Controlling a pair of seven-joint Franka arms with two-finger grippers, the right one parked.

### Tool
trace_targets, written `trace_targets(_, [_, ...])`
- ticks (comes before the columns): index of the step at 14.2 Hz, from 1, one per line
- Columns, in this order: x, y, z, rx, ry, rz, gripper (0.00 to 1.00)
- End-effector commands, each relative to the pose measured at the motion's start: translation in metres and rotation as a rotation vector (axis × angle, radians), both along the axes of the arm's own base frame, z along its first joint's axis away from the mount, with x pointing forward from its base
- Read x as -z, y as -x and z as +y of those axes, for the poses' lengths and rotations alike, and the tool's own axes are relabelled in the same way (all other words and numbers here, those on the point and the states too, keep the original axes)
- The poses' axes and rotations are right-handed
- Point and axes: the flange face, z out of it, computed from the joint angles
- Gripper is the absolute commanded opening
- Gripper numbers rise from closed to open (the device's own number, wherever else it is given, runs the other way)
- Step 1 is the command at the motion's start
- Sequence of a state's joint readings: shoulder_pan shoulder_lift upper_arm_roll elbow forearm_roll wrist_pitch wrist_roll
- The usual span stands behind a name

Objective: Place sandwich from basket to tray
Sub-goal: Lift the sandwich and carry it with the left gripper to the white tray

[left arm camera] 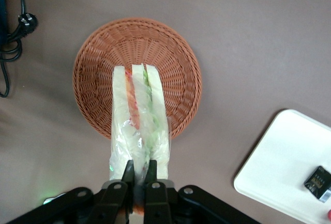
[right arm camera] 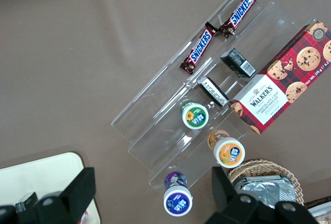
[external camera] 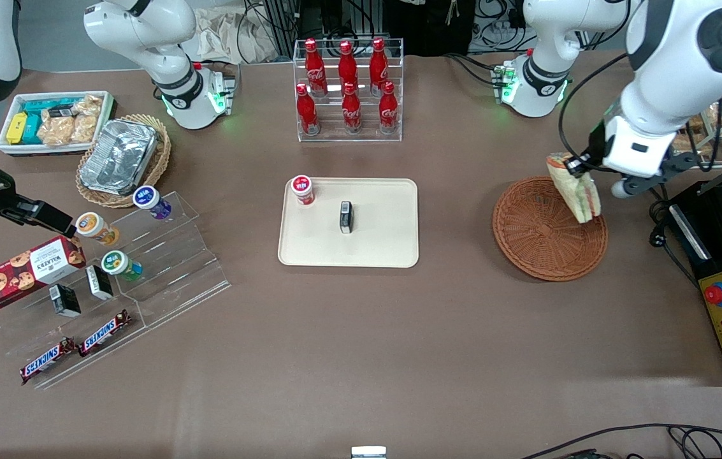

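1. One sandwich (external camera: 576, 188) is up in the air in the front view, hanging point-down over the working-arm edge of the basket (external camera: 542, 239), clear of the weave. The gripper (external camera: 574, 167) has it pinched at its upper end, so the wedge dangles below and should lift out without dragging on the wicker.
2. Toward the middle of the table sits the tray (external camera: 386, 245), well apart from the basket. A red-capped jar (external camera: 302, 189) stands in one corner of it and a small dark box (external camera: 346, 216) lies near its centre. My read is that the bare stretch nearer the basket is the natural landing spot.
3. On the left wrist camera we look straight down the sandwich (left arm camera: 138, 125), wrapped in clear film, with orange, red and green layers showing between pale bread. The fingers (left arm camera: 150, 175) are pressed together on the film and crust at the near end, a narrow pinch that spares the filling.
4. Below it lies the basket (left arm camera: 98, 69), with nothing in its bowl; a corner of the tray (left arm camera: 279, 167) peeks in with the dark box (left arm camera: 318, 182) on it.
5. From the parked arm's wrist there are only shelf snacks, Snickers bars (right arm camera: 220, 30), jars and a biscuit box (right arm camera: 282, 79), plus a tray corner (right arm camera: 41, 175) and another basket with a foil pack: nothing of the lift itself
6. Judging by this, the pick is done and the carry across comes next; a swinging wedge is the risk
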State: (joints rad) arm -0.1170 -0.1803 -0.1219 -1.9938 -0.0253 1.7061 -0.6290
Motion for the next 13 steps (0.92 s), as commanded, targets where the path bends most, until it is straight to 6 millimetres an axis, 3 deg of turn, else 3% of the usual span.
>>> trace_targets(1, [-0.005,0.006,-0.033,0.039,0.013,0.027,0.0])
trace_targets(3, [0.004,0.012,-0.064,0.017,0.049,0.061,0.0])
trace_targets(5, [0.013,0.023,-0.105,0.07,0.033,0.065,0.0])
trace_targets(6, [0.026,0.032,-0.137,0.122,0.018,0.076,0.0])
trace_targets(10, [0.053,0.044,-0.213,0.165,0.05,0.042,0.0])
trace_targets(13, [0.08,0.042,-0.244,0.144,0.113,0.005,0.0])
